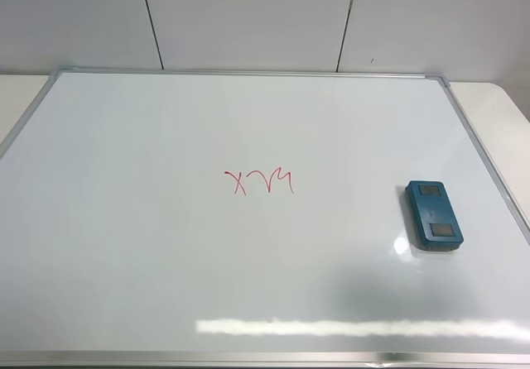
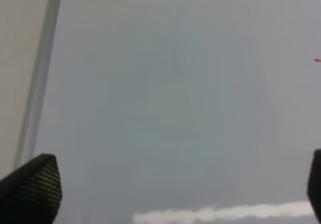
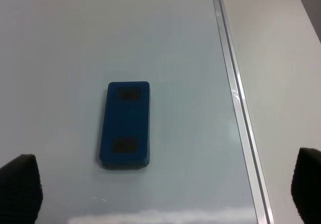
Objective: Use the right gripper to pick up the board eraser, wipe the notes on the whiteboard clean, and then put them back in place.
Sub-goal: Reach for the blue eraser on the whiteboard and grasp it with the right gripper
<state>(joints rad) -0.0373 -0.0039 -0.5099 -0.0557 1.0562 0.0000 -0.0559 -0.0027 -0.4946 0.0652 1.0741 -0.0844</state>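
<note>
The whiteboard (image 1: 166, 261) fills most of the exterior high view. The red notes (image 1: 259, 183), a scribble like "XVM", sit near its middle. The teal-blue board eraser (image 1: 433, 213) lies flat on the board near the right frame, with two grey patches on top. It also shows in the right wrist view (image 3: 125, 124). My right gripper (image 3: 163, 191) is open and hovers above the board, short of the eraser, fingertips far apart and touching nothing. My left gripper (image 2: 183, 186) is open over bare board by the left frame. Neither arm shows in the exterior high view.
The board's silver frame (image 3: 239, 113) runs close beside the eraser, with beige table (image 3: 286, 73) beyond it. A white panelled wall (image 1: 248, 17) stands behind the board. A tip of the red scribble (image 2: 317, 60) shows at the left wrist view's edge.
</note>
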